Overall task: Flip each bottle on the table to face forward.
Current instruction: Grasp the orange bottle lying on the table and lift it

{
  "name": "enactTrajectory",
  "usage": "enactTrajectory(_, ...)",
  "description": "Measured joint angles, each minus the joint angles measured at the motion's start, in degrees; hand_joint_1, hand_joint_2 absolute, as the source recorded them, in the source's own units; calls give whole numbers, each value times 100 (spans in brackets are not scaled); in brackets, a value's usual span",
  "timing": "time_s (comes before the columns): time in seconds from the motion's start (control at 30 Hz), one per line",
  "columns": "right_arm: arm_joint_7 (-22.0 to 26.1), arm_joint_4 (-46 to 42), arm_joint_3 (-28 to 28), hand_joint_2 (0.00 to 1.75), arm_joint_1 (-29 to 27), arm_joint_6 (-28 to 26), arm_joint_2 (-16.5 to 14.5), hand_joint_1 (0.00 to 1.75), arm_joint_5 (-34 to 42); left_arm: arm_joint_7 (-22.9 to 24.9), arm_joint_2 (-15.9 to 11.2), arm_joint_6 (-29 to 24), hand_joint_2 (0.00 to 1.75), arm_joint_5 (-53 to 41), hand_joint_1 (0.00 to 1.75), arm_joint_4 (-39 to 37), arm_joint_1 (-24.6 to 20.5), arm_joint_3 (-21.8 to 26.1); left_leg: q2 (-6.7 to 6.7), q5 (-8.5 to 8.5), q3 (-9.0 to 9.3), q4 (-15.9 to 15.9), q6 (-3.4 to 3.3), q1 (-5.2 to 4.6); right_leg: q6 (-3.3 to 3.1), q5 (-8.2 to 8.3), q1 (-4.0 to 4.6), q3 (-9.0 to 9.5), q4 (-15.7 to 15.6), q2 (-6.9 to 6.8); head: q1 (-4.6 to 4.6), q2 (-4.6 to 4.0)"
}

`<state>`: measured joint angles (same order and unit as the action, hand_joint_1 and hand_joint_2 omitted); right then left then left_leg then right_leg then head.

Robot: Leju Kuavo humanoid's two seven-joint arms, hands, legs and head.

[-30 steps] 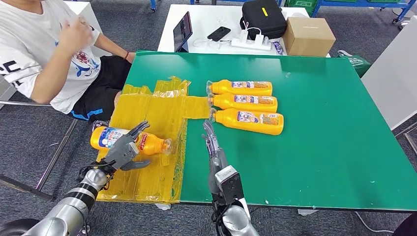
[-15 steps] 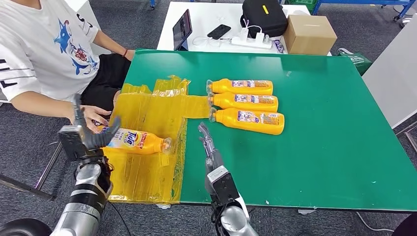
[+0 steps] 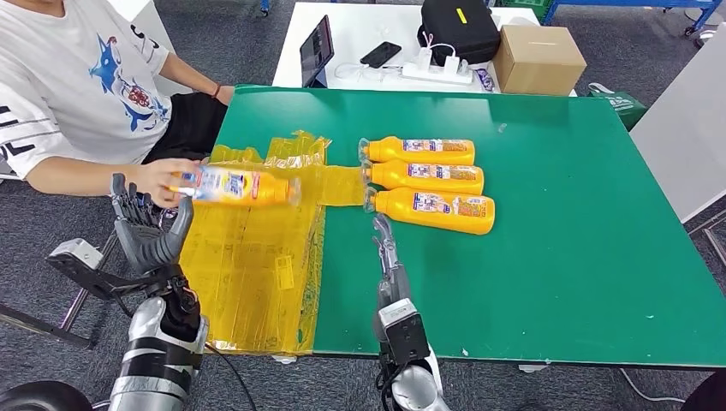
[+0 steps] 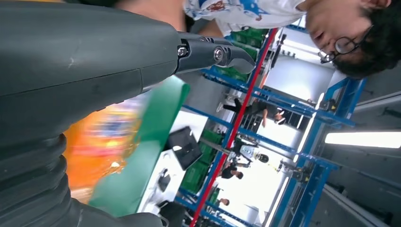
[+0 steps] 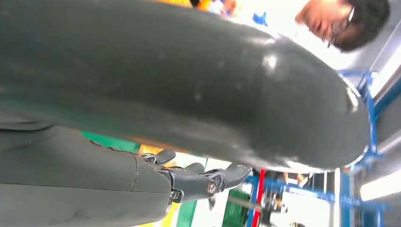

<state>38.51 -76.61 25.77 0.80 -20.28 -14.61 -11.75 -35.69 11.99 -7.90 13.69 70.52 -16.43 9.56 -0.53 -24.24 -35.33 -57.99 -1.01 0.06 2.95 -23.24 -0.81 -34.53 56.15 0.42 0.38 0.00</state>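
My left hand point(image 3: 147, 231) stood empty, fingers point(image 3: 128, 205) spread; I judged waiting best until the person's hand point(image 3: 163, 178) set the bottle point(image 3: 235, 186) near the surface's left edge.

The orange bottle point(image 3: 235, 187) the person's hand point(image 3: 167, 178) holds just past the left robot hand point(image 3: 145, 229) is blurry, its label too smeared to read, and the right robot hand point(image 5: 189, 94) covers most of its own wrist picture.

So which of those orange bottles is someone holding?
The bottle over the yellow sheet, gripped by the person's hand. The three others lie side by side on the green table, untouched.
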Motion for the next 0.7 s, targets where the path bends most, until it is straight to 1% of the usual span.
enactTrajectory(0.1,12,-212,-186,175,-233,-228,35,0,-63,-55,90,-34,175,-151,0,359,477,-169,-1,-9,-3,0,5,-1,0,-3,-1,-2,-2,0,-1,0)
enactTrajectory(0.3,11,-642,-620,175,-719,-527,123,0,-80,-128,296,-93,175,-505,0,894,1515,-580,1,-24,-6,0,-3,-2,-2,-8,-1,-7,-6,0,-1,0)
enactTrajectory(0.4,14,-802,-771,175,-874,-587,130,0,-68,-144,373,-98,175,-691,0,989,1868,-811,2,-25,-7,0,-5,-2,-2,-8,-1,-9,-7,0,-1,0)
enactTrajectory(0.53,14,-965,-872,175,-976,-658,128,0,-67,-111,449,-81,175,-763,0,1057,2122,-1127,2,-24,-6,0,-4,-1,-3,-8,0,-8,-6,0,-2,0)
enactTrajectory(0.7,9,-1044,-927,175,-1021,-682,128,0,-52,-92,471,-115,175,-788,0,1071,2234,-1377,2,-23,-3,0,-4,-1,-3,-6,0,-5,-5,0,-3,0)
